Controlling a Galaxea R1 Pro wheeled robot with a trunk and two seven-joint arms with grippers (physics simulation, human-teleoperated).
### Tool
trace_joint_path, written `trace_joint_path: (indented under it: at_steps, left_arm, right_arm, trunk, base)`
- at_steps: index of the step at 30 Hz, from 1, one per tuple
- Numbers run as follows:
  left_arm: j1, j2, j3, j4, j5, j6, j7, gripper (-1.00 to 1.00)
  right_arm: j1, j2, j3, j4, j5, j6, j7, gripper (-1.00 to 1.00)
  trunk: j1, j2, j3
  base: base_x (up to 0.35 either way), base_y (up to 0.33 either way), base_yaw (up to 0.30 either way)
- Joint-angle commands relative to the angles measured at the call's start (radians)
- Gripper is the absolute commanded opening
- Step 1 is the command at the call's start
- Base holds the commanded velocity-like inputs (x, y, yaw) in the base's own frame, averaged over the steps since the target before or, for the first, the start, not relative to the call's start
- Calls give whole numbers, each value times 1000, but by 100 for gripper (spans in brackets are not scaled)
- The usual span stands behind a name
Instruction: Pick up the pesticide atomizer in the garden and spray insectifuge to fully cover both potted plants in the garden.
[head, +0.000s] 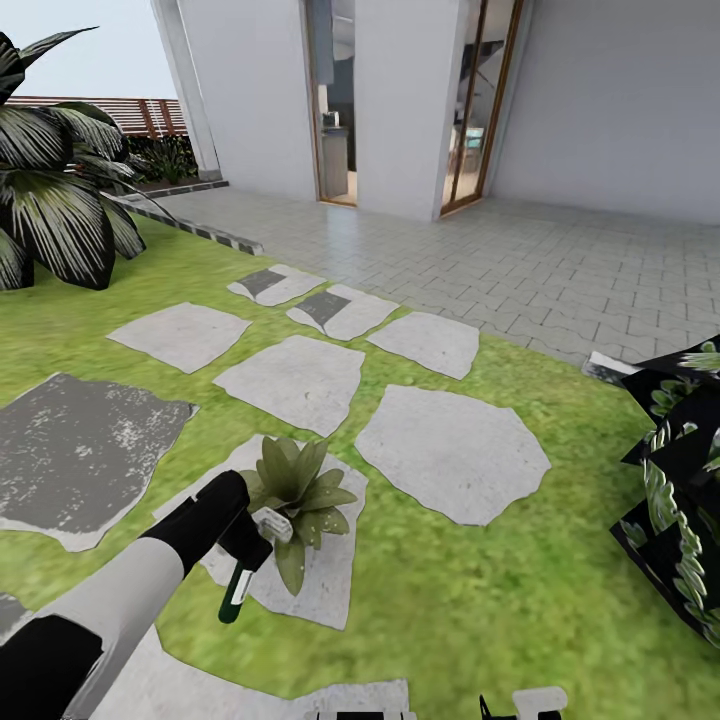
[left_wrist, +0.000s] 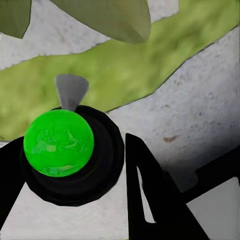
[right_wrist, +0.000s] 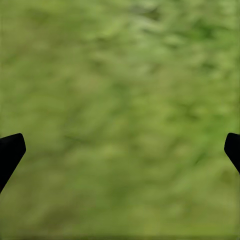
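One gripper, the left (head: 248, 540), sits low and left of centre in the head view, closed around the pesticide atomizer (head: 238, 590), whose green bottle hangs down from it. Just to its right, a potted plant (head: 297, 492) stands on a grey stepping stone (head: 325, 580) in the lawn (head: 480, 600). The right gripper (right_wrist: 120, 150) has its fingertips spread wide over blurred grass.
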Motion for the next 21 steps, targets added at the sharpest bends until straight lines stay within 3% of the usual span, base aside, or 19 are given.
trace_joint_path:
  at_steps: [1,11,21]
  left_arm:
    - [-1,1,-4,-2,-10,2,-10,-100]
    - [10,32,-3,2,-10,0,-12,-100]
    - [16,32,-13,7,-10,-2,-12,-100]
  right_arm:
    - [0,0,8,1,4,-1,-10,100]
    - [-1,-1,8,1,4,-1,-10,100]
    - [-1,-2,8,1,5,-1,-11,100]
  trunk:
    - [0,0,-1]
    - [0,0,-1]
    - [0,0,-1]
  base:
    - [0,0,0]
    - [0,0,0]
    - [0,0,0]
